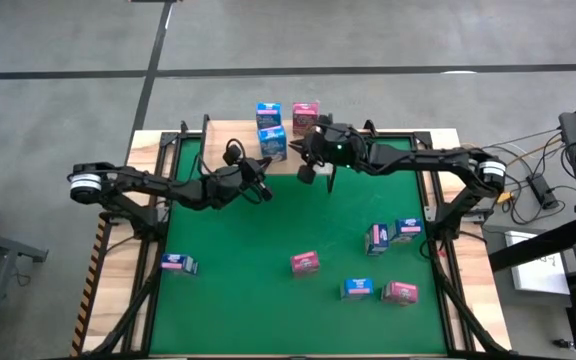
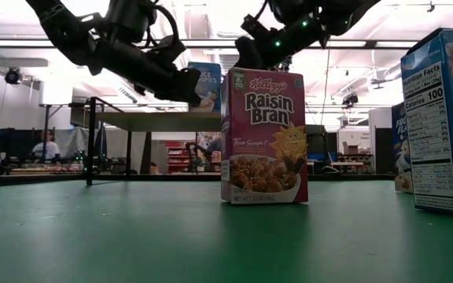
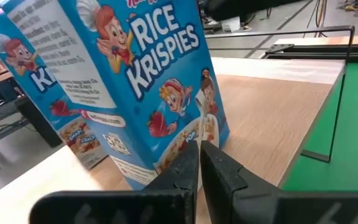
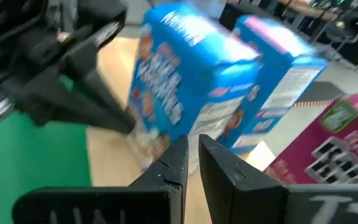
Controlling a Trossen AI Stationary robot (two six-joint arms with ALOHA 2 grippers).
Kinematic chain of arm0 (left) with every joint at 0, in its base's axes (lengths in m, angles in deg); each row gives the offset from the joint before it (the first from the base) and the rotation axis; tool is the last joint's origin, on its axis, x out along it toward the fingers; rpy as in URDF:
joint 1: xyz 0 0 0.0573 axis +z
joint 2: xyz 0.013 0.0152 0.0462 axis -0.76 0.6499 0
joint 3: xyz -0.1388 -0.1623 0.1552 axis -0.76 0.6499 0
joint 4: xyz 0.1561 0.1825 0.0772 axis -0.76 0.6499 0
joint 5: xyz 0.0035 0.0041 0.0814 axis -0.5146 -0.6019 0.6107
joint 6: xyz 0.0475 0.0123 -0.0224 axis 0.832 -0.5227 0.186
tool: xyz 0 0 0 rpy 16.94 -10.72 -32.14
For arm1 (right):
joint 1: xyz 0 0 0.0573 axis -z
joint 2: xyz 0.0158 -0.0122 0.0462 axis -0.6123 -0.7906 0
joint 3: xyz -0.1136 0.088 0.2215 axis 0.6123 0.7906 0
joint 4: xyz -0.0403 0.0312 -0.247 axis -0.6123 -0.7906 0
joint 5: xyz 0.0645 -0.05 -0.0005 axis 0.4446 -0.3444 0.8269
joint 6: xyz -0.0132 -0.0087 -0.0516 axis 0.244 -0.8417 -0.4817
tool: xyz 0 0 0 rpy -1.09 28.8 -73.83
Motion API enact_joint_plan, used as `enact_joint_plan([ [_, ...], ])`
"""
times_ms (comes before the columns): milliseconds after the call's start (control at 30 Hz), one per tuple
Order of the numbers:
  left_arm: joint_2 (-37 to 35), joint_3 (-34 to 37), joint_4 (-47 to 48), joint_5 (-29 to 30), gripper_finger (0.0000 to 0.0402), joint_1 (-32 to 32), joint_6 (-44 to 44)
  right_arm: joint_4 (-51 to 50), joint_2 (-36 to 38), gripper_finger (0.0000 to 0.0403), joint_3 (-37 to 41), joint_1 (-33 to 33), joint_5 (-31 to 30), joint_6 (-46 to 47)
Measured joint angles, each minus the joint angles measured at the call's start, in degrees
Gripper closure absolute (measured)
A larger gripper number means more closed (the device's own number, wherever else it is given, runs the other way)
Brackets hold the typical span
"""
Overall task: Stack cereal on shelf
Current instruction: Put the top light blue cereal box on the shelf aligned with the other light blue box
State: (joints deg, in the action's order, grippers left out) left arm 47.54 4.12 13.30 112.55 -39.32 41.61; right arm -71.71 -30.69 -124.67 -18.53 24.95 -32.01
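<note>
Both arms reach to the shelf (image 1: 368,140) at the 12 o'clock side of the table (image 1: 203,252). Three cereal boxes stand there: a blue box (image 1: 272,143) in front, another blue box (image 1: 267,113) behind it and a pink box (image 1: 306,114) beside that one.

The left gripper (image 1: 264,190) is at about 11 o'clock, just beside the front blue box. Its fingers are pressed together and hold nothing. In the left wrist view its tips point at the bottom edge of the Rice Krispies box (image 3: 135,81) on the wood. The right gripper (image 1: 308,172) is just right of the same box. It is clenched too, with nothing in it.

I think the step is to nudge the front blue box straight on the shelf. After that a gripper must open, go back down to the green mat (image 1: 268,230) and pick up a new box.

More boxes wait on the mat: a pink box (image 1: 305,262) near the middle, a small box (image 1: 178,263) at 8 o'clock, and four boxes (image 1: 383,260) around 4 o'clock. The two arms are very close together, so they could bump each other or tip the blue box.
</note>
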Motion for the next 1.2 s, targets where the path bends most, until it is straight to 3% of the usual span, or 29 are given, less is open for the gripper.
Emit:
enact_joint_plan([
  [667,-1.22,0.10,0.05,2.37,0.0401,-0.63,-1.75,6.74,-4.36,0.0376,0.00,0.71,0.05,-1.27],
  [1000,-5.58,0.10,1.39,2.31,0.0401,-4.57,-1.76,8.67,-4.36,0.0376,0.00,0.81,0.05,-2.36],
  [1200,-10.76,0.10,6.25,2.32,0.0401,-9.14,-1.77,3.43,-2.57,0.0376,0.00,-0.41,0.01,-0.24],
])
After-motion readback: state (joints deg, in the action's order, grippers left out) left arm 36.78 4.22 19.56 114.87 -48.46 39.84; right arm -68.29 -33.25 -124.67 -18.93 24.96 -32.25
